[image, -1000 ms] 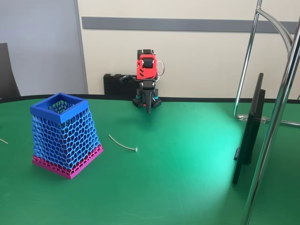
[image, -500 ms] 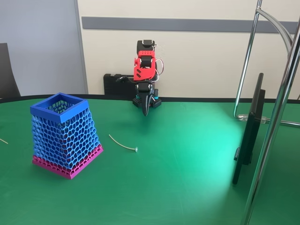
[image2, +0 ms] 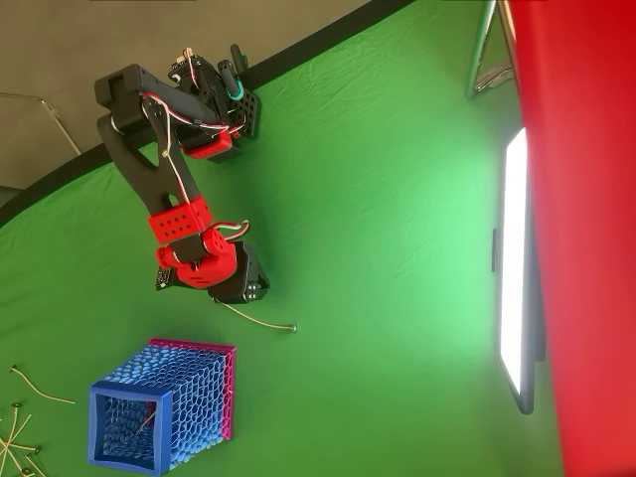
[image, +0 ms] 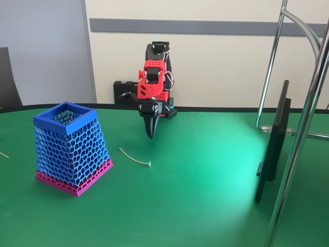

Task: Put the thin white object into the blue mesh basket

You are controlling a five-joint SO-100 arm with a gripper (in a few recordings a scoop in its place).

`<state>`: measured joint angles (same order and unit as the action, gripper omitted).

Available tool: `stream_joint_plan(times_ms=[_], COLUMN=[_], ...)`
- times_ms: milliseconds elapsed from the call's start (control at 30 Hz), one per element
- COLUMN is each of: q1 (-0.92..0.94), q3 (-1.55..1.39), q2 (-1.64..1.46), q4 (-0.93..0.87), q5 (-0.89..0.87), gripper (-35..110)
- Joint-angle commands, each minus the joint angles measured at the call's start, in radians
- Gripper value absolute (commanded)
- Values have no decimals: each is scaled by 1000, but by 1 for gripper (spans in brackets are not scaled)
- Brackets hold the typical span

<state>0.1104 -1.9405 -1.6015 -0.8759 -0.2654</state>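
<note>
Thin white object point(image: 134, 157) lies below the jaws.

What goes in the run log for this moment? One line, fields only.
phase: approach | fingers: shut, empty, above table | thin white object: on green table, untouched | blue mesh basket: upright, left in fixed view

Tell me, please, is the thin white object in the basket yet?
No: the thin white object lies on the table, apart from the blue mesh basket.
</note>
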Motion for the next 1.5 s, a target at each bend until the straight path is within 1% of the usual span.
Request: stream_joint_plan(times_ms=[0, 200, 433, 833, 1067, 1233, 1467], q1=[8, 8, -12, -15, -9, -14, -11], q3=[124, 356, 632, 874, 950, 1031, 1069], q2=[71, 256, 454, 646, 715, 776, 808], q4=[-29, -135, -301, -333, -345, -403, -411], q5=[-14, -25, -32, -25, -15, -17, -15], gripper=[3, 10, 12, 12, 12, 12, 12])
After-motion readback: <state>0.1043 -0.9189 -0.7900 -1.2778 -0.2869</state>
